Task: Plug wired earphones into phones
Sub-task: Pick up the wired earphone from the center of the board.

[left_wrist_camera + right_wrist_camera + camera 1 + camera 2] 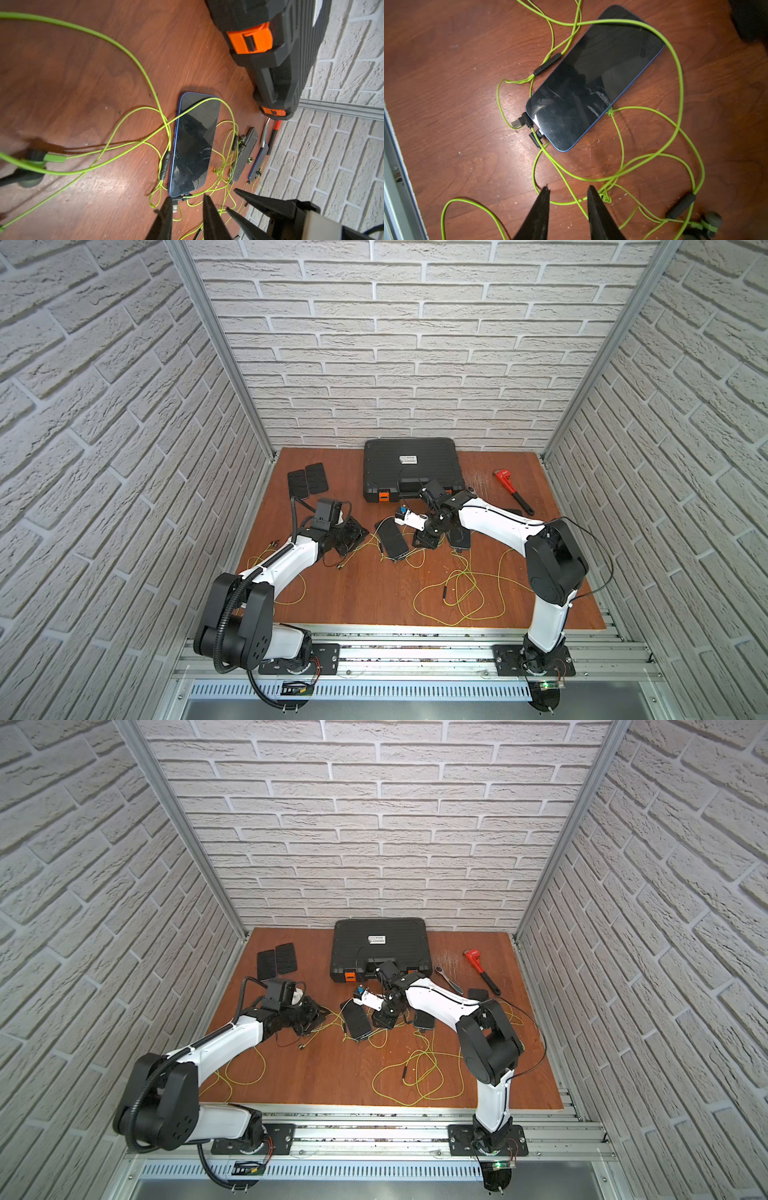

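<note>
A black phone [596, 76] with a blue rim lies screen up mid-table; in a top view it is the phone [392, 540] between my two arms. One dark plug [538, 134] of the yellow-green earphones [679, 87] sits against the phone's near end. A second plug [519, 122] lies loose beside that corner, its metal tip bare. My right gripper [568, 195] hangs open just short of that end, and a cord on the table runs under the gap. My left gripper [188, 209] is open too, with the loose plug [175, 206] next to one finger and nothing held.
A big black case with orange latches [411, 468] stands at the back. Two ribbed phones [307, 481] lie back left, and another phone [459, 539] lies under my right arm. A red pipe wrench [513, 491] and a ratchet [446, 977] lie back right. Loose cord loops [461, 593] spread front right.
</note>
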Tool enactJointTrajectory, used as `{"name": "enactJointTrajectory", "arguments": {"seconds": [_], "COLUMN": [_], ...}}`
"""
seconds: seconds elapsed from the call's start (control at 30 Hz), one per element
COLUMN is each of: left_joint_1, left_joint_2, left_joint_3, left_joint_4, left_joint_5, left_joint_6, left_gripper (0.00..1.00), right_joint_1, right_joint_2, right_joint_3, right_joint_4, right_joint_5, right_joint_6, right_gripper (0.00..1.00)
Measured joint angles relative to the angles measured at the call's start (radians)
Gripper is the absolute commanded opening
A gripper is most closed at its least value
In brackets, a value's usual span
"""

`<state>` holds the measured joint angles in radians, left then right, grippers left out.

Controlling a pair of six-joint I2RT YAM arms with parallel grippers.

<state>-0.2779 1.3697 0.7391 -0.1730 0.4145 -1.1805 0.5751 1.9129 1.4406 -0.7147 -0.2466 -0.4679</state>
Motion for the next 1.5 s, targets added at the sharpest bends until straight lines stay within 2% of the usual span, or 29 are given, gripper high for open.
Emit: {"name": "enactJointTrajectory", "arguments": {"seconds": [0.13,0.43,0.73,0.8,0.9,1.07,1.23,1.5], "left_joint_1": [0.0,0.0,0.0,0.0,0.001,0.001,0.003,0.003], "left_joint_2": [0.0,0.013,0.013,0.014,0.018,0.026,0.026,0.026], "left_joint_3": [0.0,0.0,0.0,0.0,0.0,0.0,0.016,0.051], "left_joint_4": [0.014,0.042,0.056,0.062,0.075,0.077,0.074,0.131], "left_joint_5": [0.002,0.017,0.021,0.022,0.028,0.036,0.044,0.101], "left_joint_6": [0.0,0.001,0.002,0.002,0.001,0.002,0.011,0.016], "left_gripper": [0.26,0.26,0.26,0.26,0.26,0.26,0.27,0.31], "right_joint_1": [-0.006,-0.023,-0.023,-0.023,-0.023,-0.023,-0.023,-0.031], "right_joint_2": [0.072,0.182,0.224,0.224,0.224,0.224,0.187,-0.029], "right_joint_3": [0.081,0.164,0.208,0.208,0.208,0.208,0.208,0.211], "right_joint_4": [0.0,0.026,0.026,0.026,0.026,0.027,0.019,0.033], "right_joint_5": [0.051,0.142,0.225,0.236,0.245,0.245,0.231,0.126], "right_joint_6": [0.086,0.323,0.416,0.426,0.436,0.455,0.478,0.563], "right_gripper": [0.22,0.28,0.28,0.24,0.07,0.06,0.06,0.06]}}
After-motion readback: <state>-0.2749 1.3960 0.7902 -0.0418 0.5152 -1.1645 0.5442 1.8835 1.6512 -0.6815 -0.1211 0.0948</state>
